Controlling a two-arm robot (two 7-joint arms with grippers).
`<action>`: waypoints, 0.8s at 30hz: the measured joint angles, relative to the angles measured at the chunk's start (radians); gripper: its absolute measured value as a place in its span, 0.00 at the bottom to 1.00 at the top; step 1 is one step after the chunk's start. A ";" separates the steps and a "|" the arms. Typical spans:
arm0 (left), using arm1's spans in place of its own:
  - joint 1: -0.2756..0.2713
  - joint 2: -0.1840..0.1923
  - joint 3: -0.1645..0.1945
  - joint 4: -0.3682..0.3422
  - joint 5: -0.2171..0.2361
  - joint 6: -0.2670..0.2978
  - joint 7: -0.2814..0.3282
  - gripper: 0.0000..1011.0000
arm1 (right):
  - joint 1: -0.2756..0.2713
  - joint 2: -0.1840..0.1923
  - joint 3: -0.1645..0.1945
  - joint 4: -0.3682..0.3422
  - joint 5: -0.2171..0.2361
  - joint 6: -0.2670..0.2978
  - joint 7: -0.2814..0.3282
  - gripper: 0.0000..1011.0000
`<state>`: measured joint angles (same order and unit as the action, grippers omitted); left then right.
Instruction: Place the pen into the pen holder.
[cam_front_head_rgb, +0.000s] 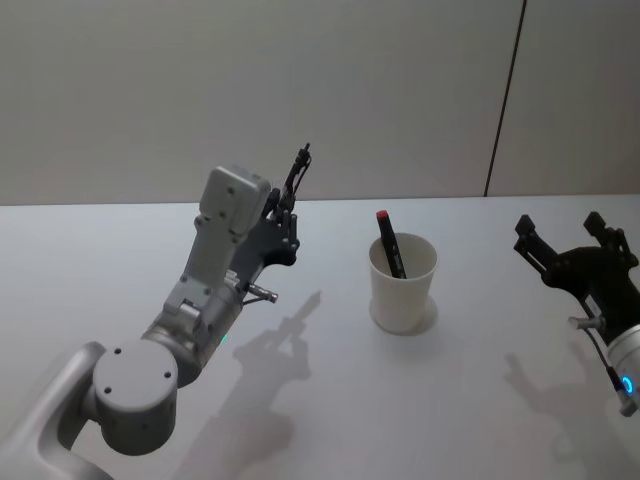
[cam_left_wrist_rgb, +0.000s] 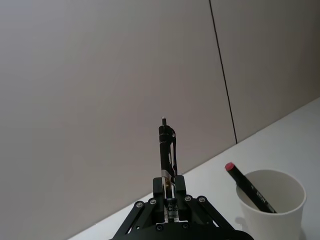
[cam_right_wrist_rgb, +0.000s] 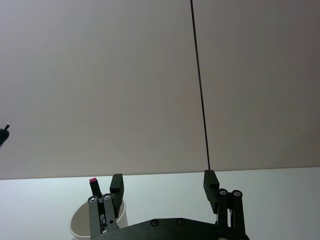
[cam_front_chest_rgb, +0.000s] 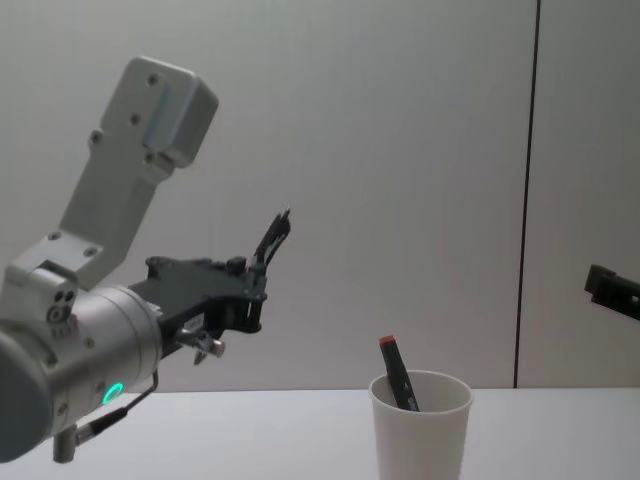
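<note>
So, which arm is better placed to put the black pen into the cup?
Left. The left gripper is shut on the pen, raised to the left of the cup. The right gripper is open and empty, on the cup's right.

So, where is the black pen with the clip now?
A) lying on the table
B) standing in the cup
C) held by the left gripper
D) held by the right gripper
C: the left gripper is shut on the pen, up above the table, left of the cup that holds a red-capped marker.
</note>
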<state>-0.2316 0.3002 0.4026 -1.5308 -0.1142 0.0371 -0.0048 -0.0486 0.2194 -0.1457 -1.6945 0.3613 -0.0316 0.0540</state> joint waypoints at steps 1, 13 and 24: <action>0.001 0.001 0.000 0.006 0.005 -0.037 -0.009 0.14 | 0.000 0.000 0.000 0.000 0.000 0.000 0.000 0.99; -0.010 -0.004 0.000 0.077 0.041 -0.275 -0.089 0.14 | 0.000 0.000 0.000 0.000 0.000 0.000 0.000 0.99; -0.032 -0.015 0.003 0.145 0.052 -0.384 -0.180 0.14 | 0.000 0.000 0.000 0.000 0.000 0.000 0.000 0.99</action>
<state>-0.2632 0.2849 0.4055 -1.3858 -0.0626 -0.3471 -0.1848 -0.0486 0.2194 -0.1458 -1.6946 0.3613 -0.0316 0.0541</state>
